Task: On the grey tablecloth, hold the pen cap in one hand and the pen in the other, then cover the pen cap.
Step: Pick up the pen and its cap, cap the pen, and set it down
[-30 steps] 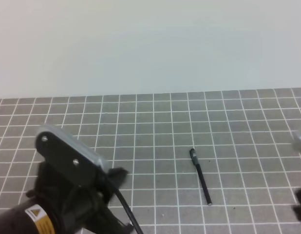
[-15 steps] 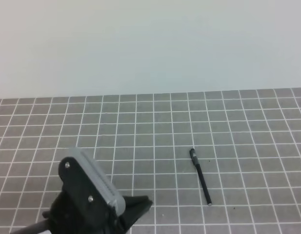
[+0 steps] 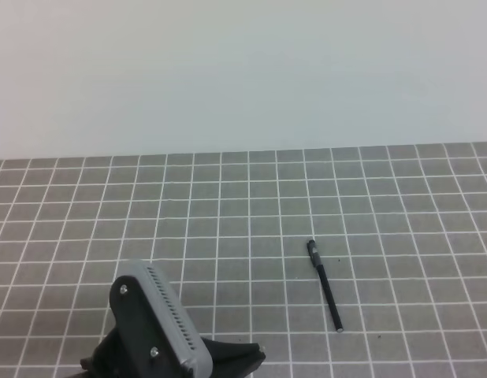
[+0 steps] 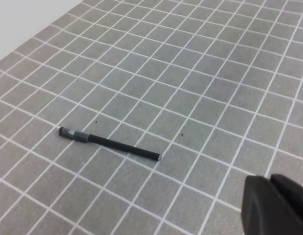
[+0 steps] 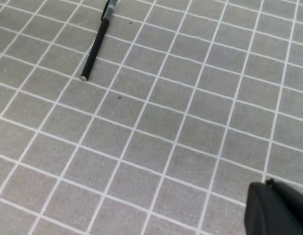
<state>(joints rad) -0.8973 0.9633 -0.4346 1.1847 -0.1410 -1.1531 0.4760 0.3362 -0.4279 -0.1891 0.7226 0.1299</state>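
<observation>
The left fingers (image 4: 276,205) show as a dark block at the lower right corner of the left wrist view, pressed together with nothing between them, above the grey tablecloth (image 4: 190,73). In the high view the left arm's grey camera housing (image 3: 161,323) fills the lower left edge, and the fingers themselves stick out to the right of it.

The right fingers (image 5: 279,210) sit at the lower right corner of the right wrist view, also drawn together and holding nothing. They do not appear in the high view.

Ahead and to the left of the left fingers, well apart from them, the pen (image 4: 110,143) lies flat on the tablecloth. Its far end carries a short greyish sleeve that may be the pen cap (image 4: 73,133); whether that is the cap seated on the pen cannot be told for sure. From the right fingers the pen (image 5: 96,44) lies far ahead and to the left, its lighter round end nearest them.
</observation>
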